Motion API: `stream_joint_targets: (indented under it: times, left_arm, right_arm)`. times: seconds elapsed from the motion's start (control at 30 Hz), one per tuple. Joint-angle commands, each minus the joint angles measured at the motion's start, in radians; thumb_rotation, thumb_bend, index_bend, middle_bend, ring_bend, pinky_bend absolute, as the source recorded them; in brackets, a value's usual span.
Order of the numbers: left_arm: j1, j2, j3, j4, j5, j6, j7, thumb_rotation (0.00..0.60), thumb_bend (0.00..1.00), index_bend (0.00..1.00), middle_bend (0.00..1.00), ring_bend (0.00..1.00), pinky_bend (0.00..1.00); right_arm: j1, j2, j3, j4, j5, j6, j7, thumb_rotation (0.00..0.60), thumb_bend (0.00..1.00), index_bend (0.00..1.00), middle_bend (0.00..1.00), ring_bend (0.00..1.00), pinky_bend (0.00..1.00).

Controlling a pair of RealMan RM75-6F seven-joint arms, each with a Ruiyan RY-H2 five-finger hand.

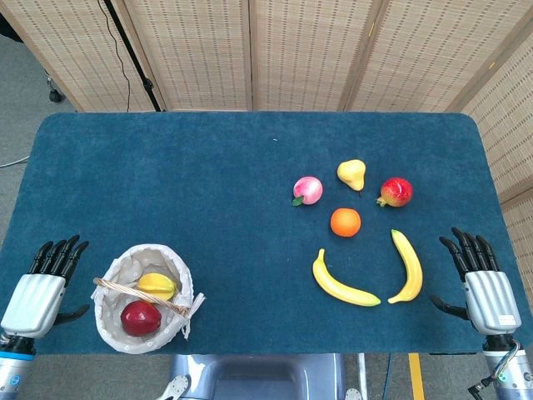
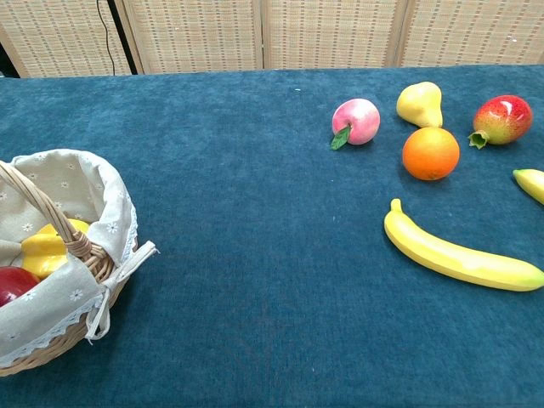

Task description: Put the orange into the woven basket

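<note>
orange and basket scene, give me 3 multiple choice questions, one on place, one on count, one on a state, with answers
1. Where is the orange?
A. in the woven basket
B. on the table among the loose fruit
C. in the right hand

2. How many bananas lie on the table?
A. one
B. two
C. four

3. What state are the two hands in?
A. both open, holding nothing
B. left holds the basket handle
C. right grips a banana

Answers:
1. B, it sits on the cloth below the peach and pear, far from the woven basket.
2. B, one banana lies beside the other banana.
3. A, the left hand and right hand hover above the table edges, fingers apart.
</note>
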Motion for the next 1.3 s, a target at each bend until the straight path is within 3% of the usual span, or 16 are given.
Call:
stream_joint_targets:
  times: [0.03, 0.47, 0.77, 0.97, 1.3]
  left_arm:
    - [0.0, 0.001, 0.0, 0.0, -0.001, 0.0, 0.0, 0.6, 0.02, 0.0, 0.0, 0.0, 0.0]
    - [-0.001, 0.006, -0.003, 0.009, -0.006, -0.002, -0.027, 0.6, 0.02, 0.0, 0.0, 0.0, 0.0]
    - [0.002, 0.012, 0.001, 0.004, 0.008, 0.007, -0.035, 0.6, 0.02, 0.0, 0.0, 0.0, 0.0]
    - [0.001, 0.011, 0.002, 0.002, 0.007, 0.002, -0.031, 0.6, 0.02, 0.0, 0.0, 0.0, 0.0]
    - [0.002, 0.013, 0.004, 0.002, 0.013, 0.004, -0.037, 0.6, 0.02, 0.0, 0.0, 0.0, 0.0]
  right_arm:
    - [0.001, 0.0, 0.0, 0.0, 0.0, -0.002, -0.002, 0.6, 0.0, 0.09, 0.04, 0.01, 0.0]
    - [0.03, -0.025, -0.003, -0.002, -0.014, -0.044, -0.028, 0.6, 0.0, 0.08, 0.04, 0.01, 0.0]
    - [0.108, -0.054, 0.004, -0.037, -0.024, -0.154, -0.081, 0.6, 0.0, 0.06, 0.04, 0.01, 0.0]
    - [0.205, -0.11, 0.048, -0.025, 0.033, -0.28, -0.106, 0.6, 0.0, 0.06, 0.04, 0.01, 0.0]
    - [0.345, -0.22, 0.113, 0.108, 0.16, -0.456, -0.061, 0.6, 0.0, 0.08, 0.04, 0.01, 0.0]
